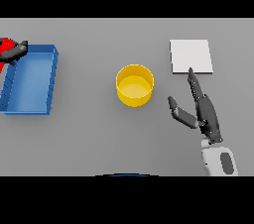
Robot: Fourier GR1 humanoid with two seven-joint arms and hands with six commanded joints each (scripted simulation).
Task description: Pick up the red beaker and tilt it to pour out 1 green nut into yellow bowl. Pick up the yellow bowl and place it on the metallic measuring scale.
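Left robot hand (16, 51) curled round red beaker (6, 45) over blue bin (31, 80), clear of yellow bowl (134, 85) (mid tabletop); right robot hand (201, 111) fingers straight, right of bowl, in front of scale (191, 56), ready for pickup

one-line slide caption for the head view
Left robot hand grips red beaker over blue tray; open right robot hand beside round yellow bowl.

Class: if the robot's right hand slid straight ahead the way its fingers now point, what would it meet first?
Probably the flat metallic measuring scale: the right hand points at its near edge, though height is unclear.
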